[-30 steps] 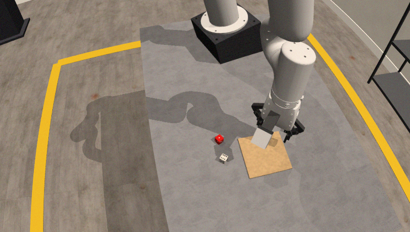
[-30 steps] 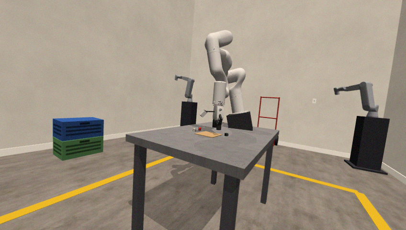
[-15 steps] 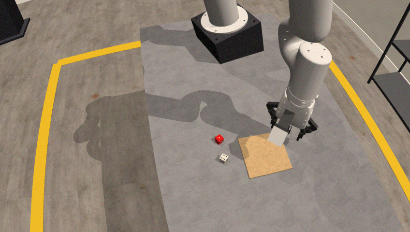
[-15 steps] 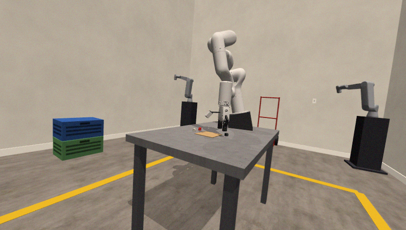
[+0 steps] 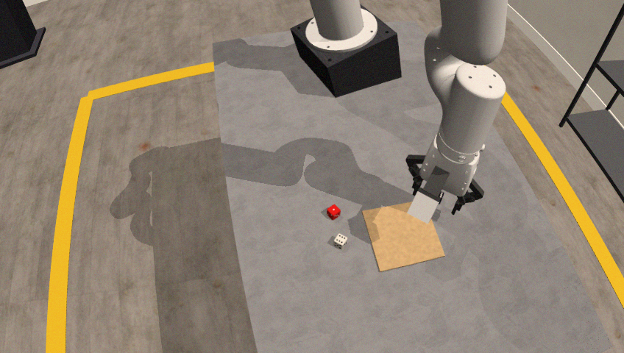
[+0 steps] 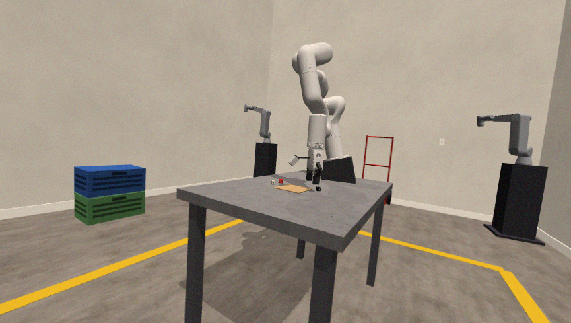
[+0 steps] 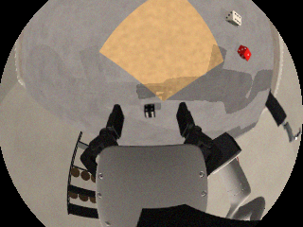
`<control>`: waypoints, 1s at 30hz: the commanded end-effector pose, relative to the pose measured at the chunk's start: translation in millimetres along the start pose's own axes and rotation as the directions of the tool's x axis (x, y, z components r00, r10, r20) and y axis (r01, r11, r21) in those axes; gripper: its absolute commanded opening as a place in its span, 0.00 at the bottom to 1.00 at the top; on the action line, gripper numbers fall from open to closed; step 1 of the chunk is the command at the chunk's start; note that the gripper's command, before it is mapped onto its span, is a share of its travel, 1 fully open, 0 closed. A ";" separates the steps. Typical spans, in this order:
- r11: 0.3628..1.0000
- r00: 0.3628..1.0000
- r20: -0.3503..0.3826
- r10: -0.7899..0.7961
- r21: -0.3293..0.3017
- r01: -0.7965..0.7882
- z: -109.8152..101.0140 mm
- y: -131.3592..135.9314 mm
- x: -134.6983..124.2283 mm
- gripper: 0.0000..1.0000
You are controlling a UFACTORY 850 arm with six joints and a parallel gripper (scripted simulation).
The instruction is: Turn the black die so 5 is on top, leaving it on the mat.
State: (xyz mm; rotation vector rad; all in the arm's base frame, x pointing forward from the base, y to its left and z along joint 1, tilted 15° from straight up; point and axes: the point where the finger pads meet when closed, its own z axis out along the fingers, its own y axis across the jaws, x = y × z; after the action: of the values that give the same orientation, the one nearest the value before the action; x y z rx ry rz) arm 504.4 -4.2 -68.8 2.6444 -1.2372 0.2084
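Black die point(image 7: 151, 110) is seen on the grey table point(image 5: 306, 284), off the tan mat point(image 5: 402, 238), just beside the mat's corner nearest the arm. In the wrist view it sits between the two fingertips, apart from both; its top face cannot be read. In the top view it is hidden under the wrist.

Left to right in the top view: red die point(image 5: 333, 211) is placed on bare table, one white pip on top. White die point(image 5: 340, 240) is found near it, also off the mat, six pips on top. The mat is laid flat to their right, nothing seen on it. Gripper point(image 5: 438, 201) is held over the mat's far corner, pointed down, jaws spread fully, nothing grasped. Fingers are seen straddling the black die from above.
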 end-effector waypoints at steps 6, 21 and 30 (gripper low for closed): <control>1.000 1.000 -0.001 0.000 0.001 0.000 -0.6 -0.7 0.4 1.00; 1.000 1.000 -0.001 0.000 0.001 0.000 -0.6 -0.7 0.4 1.00; 1.000 1.000 -0.001 0.000 0.001 0.000 -16.1 -0.7 0.4 1.00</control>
State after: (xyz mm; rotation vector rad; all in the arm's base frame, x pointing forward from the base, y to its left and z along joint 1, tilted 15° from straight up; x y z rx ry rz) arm 503.9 -3.1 -64.7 2.6444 -1.2367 0.2084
